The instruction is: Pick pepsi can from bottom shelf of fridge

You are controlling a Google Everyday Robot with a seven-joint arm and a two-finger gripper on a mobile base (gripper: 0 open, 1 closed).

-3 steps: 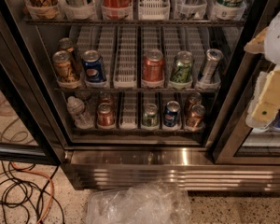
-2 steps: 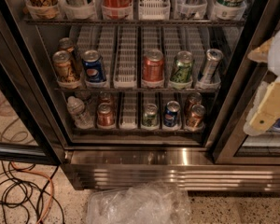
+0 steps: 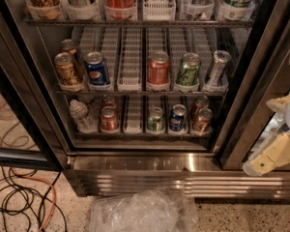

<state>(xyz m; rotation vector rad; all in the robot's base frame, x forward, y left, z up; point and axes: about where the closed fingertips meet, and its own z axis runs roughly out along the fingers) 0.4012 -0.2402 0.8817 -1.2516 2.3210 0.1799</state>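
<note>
The pepsi can point(image 3: 177, 118) stands upright on the bottom shelf point(image 3: 135, 135) of the open fridge point(image 3: 241, 95), in a white lane right of centre. A green can point(image 3: 155, 119) is to its left and a copper-brown can point(image 3: 202, 120) to its right. My gripper point(image 3: 262, 162), cream-white, hangs at the right edge in front of the fridge's door frame. It is lower than the can, well to its right, and apart from it.
A second Pepsi can point(image 3: 97, 69) stands on the middle shelf among other cans. A water bottle point(image 3: 79, 116) and another brown can point(image 3: 109, 119) stand at the bottom shelf's left. Crumpled clear plastic point(image 3: 140, 211) lies below the ribbed steel base panel point(image 3: 183, 180). Cables point(image 3: 19, 202) cover the floor at the left.
My gripper has dropped lower along the right edge of the view. The cans and shelves have not moved.
</note>
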